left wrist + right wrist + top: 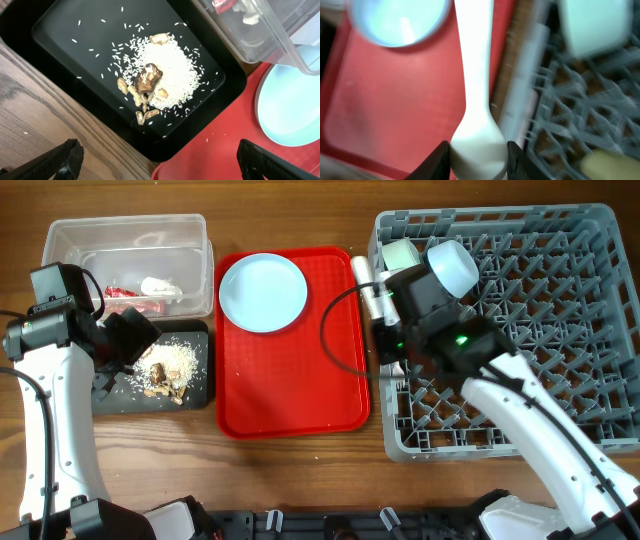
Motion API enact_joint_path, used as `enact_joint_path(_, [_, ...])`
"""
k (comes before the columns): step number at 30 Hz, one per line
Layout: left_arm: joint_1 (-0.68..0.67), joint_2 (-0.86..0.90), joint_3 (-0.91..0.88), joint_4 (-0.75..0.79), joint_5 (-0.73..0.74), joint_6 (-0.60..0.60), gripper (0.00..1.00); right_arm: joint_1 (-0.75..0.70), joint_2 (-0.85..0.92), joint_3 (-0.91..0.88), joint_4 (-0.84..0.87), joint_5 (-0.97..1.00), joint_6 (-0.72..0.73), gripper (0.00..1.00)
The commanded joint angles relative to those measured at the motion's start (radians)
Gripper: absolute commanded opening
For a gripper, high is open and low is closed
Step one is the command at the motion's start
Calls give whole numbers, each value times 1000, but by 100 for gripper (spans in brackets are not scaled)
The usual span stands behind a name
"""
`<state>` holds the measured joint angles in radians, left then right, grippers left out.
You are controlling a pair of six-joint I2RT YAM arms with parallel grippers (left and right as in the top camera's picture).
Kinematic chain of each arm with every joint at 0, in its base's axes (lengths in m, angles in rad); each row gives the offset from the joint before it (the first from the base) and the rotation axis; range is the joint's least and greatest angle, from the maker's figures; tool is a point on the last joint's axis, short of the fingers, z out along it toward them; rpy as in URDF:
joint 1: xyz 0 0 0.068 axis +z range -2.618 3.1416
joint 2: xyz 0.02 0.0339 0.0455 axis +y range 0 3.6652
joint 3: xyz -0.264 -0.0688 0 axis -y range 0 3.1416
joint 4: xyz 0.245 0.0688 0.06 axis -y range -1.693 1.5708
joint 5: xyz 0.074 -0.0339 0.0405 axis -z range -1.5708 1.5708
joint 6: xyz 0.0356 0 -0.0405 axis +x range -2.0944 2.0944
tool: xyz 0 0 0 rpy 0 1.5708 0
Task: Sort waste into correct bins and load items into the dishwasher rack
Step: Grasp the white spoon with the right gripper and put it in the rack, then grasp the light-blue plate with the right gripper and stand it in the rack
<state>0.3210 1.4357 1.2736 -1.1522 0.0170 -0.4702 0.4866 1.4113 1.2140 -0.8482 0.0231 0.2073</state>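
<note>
My left claw (160, 150) hangs spread wide, its two dark fingers (60, 160) far apart with nothing between them, above the near corner of the shallow black rectangular tray (60, 30). On that smooth matte tray lie the brown-and-white crumbly food scraps (155, 82). They are a heap of loose white rice grains with a dark brown lump on top, a few pale tan curled pieces beside it and stray grains scattered round. Just beside the tray stands the clear rectangular plastic tub (60, 235), thin-walled with rounded corners. Inside it the small red crinkled wrapper (125, 294) and the white crumpled tissue (160, 284) lie side by side.

My right claw (477, 162) is pinching the white plastic spoon (475, 75) by its broad rounded end, one finger pressed to each side. The smooth, glossy handle runs away from me over the right edge of the flat red plastic serving tray (395, 100), whose surface is finely grained. The pale blue-white round plate (263, 292), glossy with a low rim, sits on the tray's far left part.

The large square grey plastic dishwasher rack (560, 380), a lattice of upright pegs, stands just right of the tray on the wooden table (300, 470). In its far left corner the mint green bowl (400, 254) and the light blue bowl (455, 265) sit side by side.
</note>
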Motion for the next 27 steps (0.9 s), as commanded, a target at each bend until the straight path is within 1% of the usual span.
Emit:
enact_joint_path(1, [2,-16,5,3,9,-10,100,-49,16,-50,-45,6,34,17])
enact_joint_path(4, [2,-16,5,3,9,-9,100,-50,27,-124,-51,37,111,16])
enact_joint_path(6, [2,-16,5,3,9,-9,100,-50,27,-146,-54,29,114,17])
enact_joint_path(7, [2,-16,5,3,9,-10,100,-50,27,-153,-55,29,114,21])
enact_joint_path(8, [2,-16,5,3,9,-10,100,-50,27,-155,-56,29,114,30])
enact_joint_path(9, [2,-16,5,3,9,-10,100,-50,27,-155,-58,29,114,43])
enact_joint_path(11, [2,-16,5,3,9,-9,100,-50,27,-155,-58,29,114,52])
enact_joint_path(16, [2,-16,5,3,9,-9,100,-50,27,-148,-50,29,107,55])
enact_joint_path(17, [2,-16,5,3,9,-9,100,-49,27,-122,-39,27,106,57])
enact_joint_path(18, [2,-16,5,3,9,-10,100,-47,27,-87,-17,-3,71,57])
enact_joint_path(19, [2,-16,5,3,9,-9,100,-45,27,-48,29,-84,26,58])
enact_joint_path(20, [2,-16,5,3,9,-10,100,-45,27,-25,112,-171,4,61])
enact_joint_path(21, [2,-16,5,3,9,-10,100,-45,27,-25,191,-237,3,65])
enact_joint_path(22, [2,-16,5,3,9,-10,100,-45,34,-25,264,-284,4,66])
enact_joint_path(23, [2,-16,5,3,9,-10,100,-43,45,-25,331,-312,13,66])
enact_joint_path(25, [2,-16,5,3,9,-10,100,-24,86,-25,436,-309,51,66])
enact_joint_path(27, [2,-16,5,6,9,-10,100,9,152,-24,537,-296,58,66])
